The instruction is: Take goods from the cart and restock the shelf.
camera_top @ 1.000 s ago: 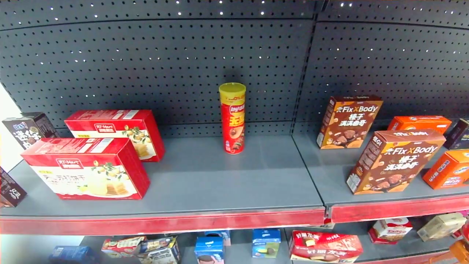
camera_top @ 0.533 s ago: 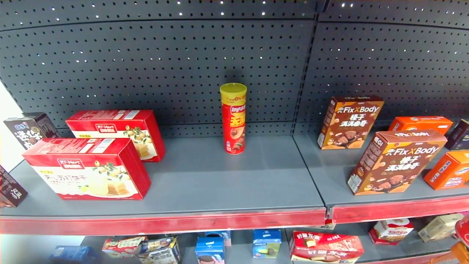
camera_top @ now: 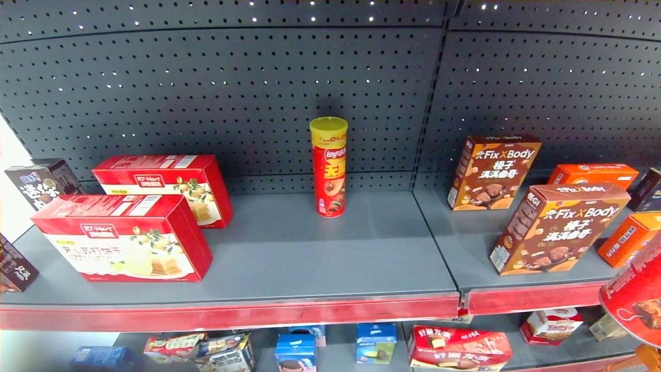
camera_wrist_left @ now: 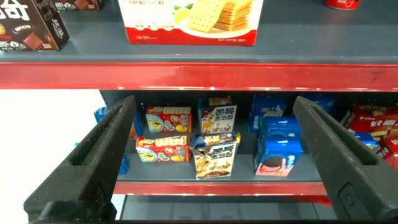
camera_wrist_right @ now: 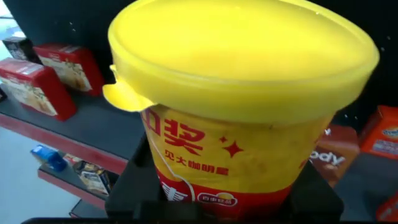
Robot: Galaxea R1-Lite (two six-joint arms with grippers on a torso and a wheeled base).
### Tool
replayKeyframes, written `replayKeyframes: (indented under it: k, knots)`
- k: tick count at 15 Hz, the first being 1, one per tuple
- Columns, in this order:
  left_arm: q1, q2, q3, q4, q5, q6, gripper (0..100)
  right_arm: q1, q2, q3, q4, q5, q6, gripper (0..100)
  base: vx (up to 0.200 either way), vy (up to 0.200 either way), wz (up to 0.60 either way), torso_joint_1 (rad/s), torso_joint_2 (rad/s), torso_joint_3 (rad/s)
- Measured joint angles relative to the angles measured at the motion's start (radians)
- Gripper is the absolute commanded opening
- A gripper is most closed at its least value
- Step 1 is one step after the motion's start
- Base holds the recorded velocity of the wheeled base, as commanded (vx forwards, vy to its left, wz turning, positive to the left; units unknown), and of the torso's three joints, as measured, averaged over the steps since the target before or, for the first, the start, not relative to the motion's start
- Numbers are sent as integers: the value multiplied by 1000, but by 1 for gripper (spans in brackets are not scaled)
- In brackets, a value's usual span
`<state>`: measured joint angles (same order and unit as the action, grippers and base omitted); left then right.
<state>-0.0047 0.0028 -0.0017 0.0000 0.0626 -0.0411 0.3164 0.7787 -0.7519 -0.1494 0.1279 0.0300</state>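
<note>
A red chip can with a yellow lid stands upright in my right gripper, which is shut on its upper body. In the head view the same can's red base shows at the lower right, in front of the shelf edge. Another red chip can with a yellow lid stands at the back middle of the grey shelf. My left gripper is open and holds nothing, low in front of the red shelf edge, facing the lower shelf.
Two red cracker boxes stand at the shelf's left, with dark boxes beyond them. Brown boxes and orange boxes fill the right bay. The lower shelf holds several small boxes. Bare shelf lies around the standing can.
The held chip can has risen into the head view at the lower right, hiding part of the orange box. Nothing on the shelf has moved.
</note>
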Motion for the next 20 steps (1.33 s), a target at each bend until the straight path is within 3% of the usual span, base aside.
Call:
replayKeyframes:
  k: [2, 5, 13, 18, 20]
  knots:
    - [0, 0, 0, 0, 0, 0, 100, 77, 34, -18, -36, -17, -9, 0, 0, 0, 0, 0, 0, 0]
    - [0, 0, 0, 0, 0, 0, 100, 76, 88, -26, -99, 31, -11, 0, 0, 0, 0, 0, 0, 0]
    - [0, 0, 0, 0, -4, 1, 100, 130, 116, -1, -89, 53, -10, 0, 0, 0, 0, 0, 0, 0]
    - [-3, 7, -4, 7, -47, 27, 100, 141, 101, -13, 124, 27, -10, 0, 0, 0, 0, 0, 0, 0]
    - [-6, 28, -29, 7, -103, 66, 100, 142, 101, -20, 129, 26, -11, 0, 0, 0, 0, 0, 0, 0]
